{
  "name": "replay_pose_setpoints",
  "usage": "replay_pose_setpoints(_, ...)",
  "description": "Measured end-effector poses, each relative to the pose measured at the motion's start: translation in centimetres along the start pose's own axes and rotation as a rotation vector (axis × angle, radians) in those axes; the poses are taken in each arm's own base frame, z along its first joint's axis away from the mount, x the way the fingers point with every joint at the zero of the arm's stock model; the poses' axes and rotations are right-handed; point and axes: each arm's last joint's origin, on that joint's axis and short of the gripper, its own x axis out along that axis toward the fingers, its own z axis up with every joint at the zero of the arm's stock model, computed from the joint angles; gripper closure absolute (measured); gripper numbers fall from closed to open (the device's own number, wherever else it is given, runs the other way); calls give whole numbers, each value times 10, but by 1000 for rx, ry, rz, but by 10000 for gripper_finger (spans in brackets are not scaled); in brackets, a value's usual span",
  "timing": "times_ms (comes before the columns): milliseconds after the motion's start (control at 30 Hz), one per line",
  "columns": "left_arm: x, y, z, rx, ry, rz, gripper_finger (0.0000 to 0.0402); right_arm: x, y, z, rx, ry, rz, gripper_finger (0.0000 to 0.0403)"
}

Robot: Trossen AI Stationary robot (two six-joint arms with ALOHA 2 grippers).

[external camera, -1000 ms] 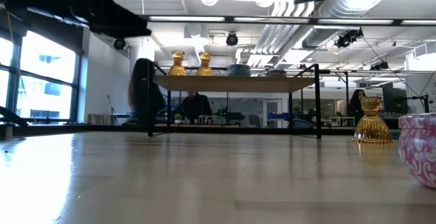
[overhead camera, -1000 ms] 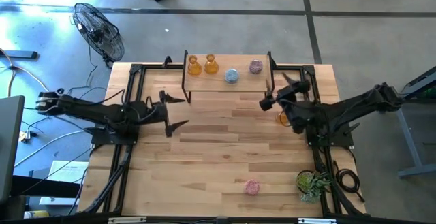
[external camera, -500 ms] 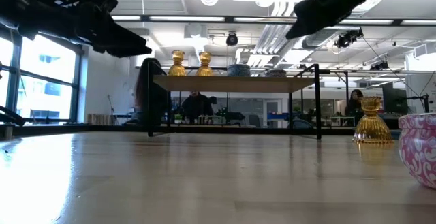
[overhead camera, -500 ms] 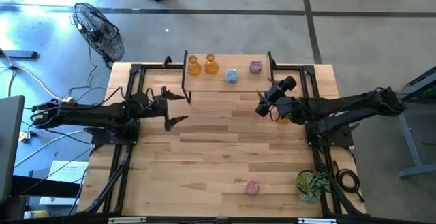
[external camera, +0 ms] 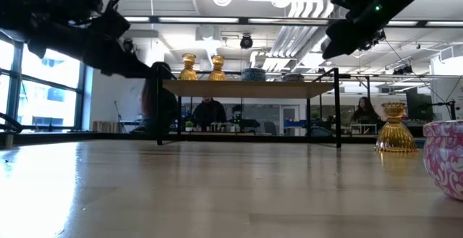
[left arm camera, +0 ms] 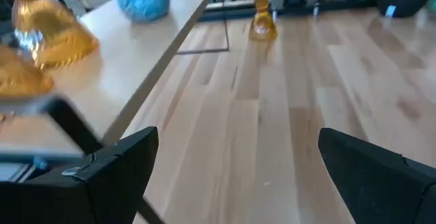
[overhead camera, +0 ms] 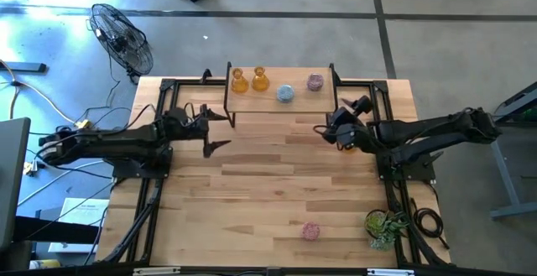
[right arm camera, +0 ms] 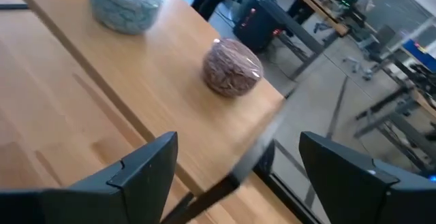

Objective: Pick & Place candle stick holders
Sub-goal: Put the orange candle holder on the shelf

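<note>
On the raised wooden shelf point(overhead camera: 270, 100) at the far edge stand two amber holders point(overhead camera: 239, 80) point(overhead camera: 259, 79), a pale blue one point(overhead camera: 285, 94) and a pink one point(overhead camera: 315, 81). A third amber holder point(external camera: 395, 128) stands on the table by the shelf's right leg, mostly under my right arm in the high view. A second pink holder point(overhead camera: 310, 231) stands near the front edge. My left gripper point(overhead camera: 216, 129) is open and empty by the shelf's left leg. My right gripper point(overhead camera: 327, 131) is open and empty by the right leg, facing the shelf's pink holder point(right arm camera: 233, 66).
A green potted plant point(overhead camera: 384, 226) stands at the near right corner. Black frame rails point(overhead camera: 159, 142) run along both table sides. The shelf's black legs point(overhead camera: 228, 108) stand close to both grippers. Bare wood point(overhead camera: 277, 175) lies between the arms. People sit in the room beyond point(external camera: 210, 111).
My right arm has stretched out and sunk lower over the table, its gripper staying by the shelf's right leg. My left gripper has shifted a little toward the far edge and the shelf. Both stay open; no holder has moved.
</note>
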Motion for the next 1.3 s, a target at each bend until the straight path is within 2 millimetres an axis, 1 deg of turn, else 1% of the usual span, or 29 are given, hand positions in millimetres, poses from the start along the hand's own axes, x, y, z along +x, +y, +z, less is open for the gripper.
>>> replay_pose_setpoints(133, 2, 6, -12, -33, -29, -9, 2, -1, -1, -3, 3, 13, -15, 100)
replay_pose_setpoints(200, 3, 8, -14, -49, -56, -23, 2, -1, -2, -3, 14, 12, -14, 100)
replay_pose_setpoints(467, 4, 9, -15, -88, -76, -70, 2, -2, -2, -1, 58, 3, 19, 100)
replay_pose_setpoints(633, 4, 8, -14, -128, -80, -111, 2, -2, 0, 2, 76, -2, 80, 100)
replay_pose_setpoints(900, 3, 5, -14, -146, -94, -231, 2, -3, 5, 3, 80, 20, 251, 100)
replay_pose_setpoints(1300, 3, 4, -14, -204, -85, -245, 2, -4, 7, 9, 121, -22, 305, 100)
